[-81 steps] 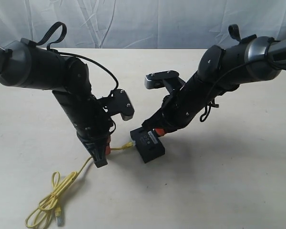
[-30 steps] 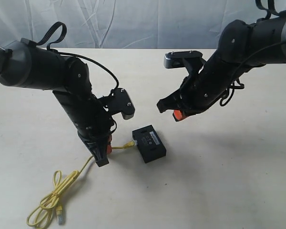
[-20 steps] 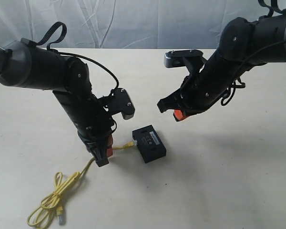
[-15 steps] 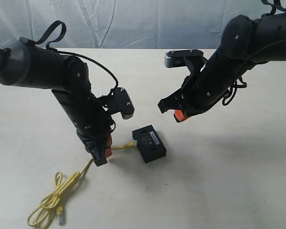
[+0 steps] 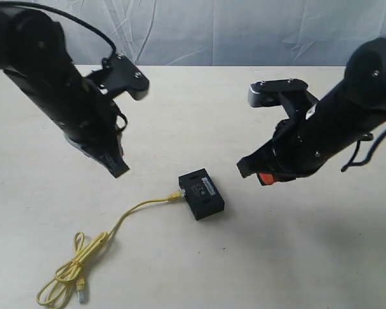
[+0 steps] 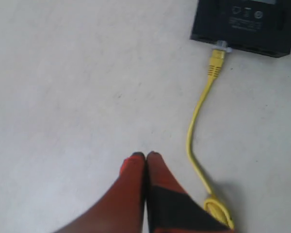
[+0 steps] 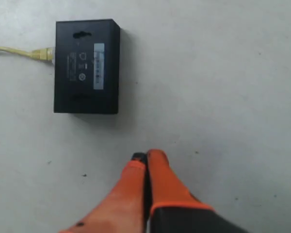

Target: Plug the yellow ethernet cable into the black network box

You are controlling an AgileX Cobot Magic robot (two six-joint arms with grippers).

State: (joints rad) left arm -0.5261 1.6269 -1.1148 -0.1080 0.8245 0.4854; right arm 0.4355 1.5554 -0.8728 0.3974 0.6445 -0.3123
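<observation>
The black network box (image 5: 202, 193) lies flat on the table, white label up (image 7: 87, 66). The yellow ethernet cable (image 5: 136, 209) runs from its left side, the clear plug (image 6: 218, 47) seated in the box's (image 6: 245, 22) port, and ends in a loose coil (image 5: 67, 273) near the front left. My left gripper (image 5: 116, 168) hangs in the air up and left of the box, jaws pressed together on nothing (image 6: 145, 158). My right gripper (image 5: 256, 172) hovers right of the box, also shut and empty (image 7: 145, 158).
A pale tabletop (image 5: 199, 270) carries everything. A wrinkled white cloth backdrop (image 5: 199, 29) closes off the far edge. The cable's free plug (image 5: 82, 295) lies by the coil near the front left corner.
My left gripper let go of the cable and rose up and to the left. My right gripper shifted right and higher. The cable stays plugged into the box.
</observation>
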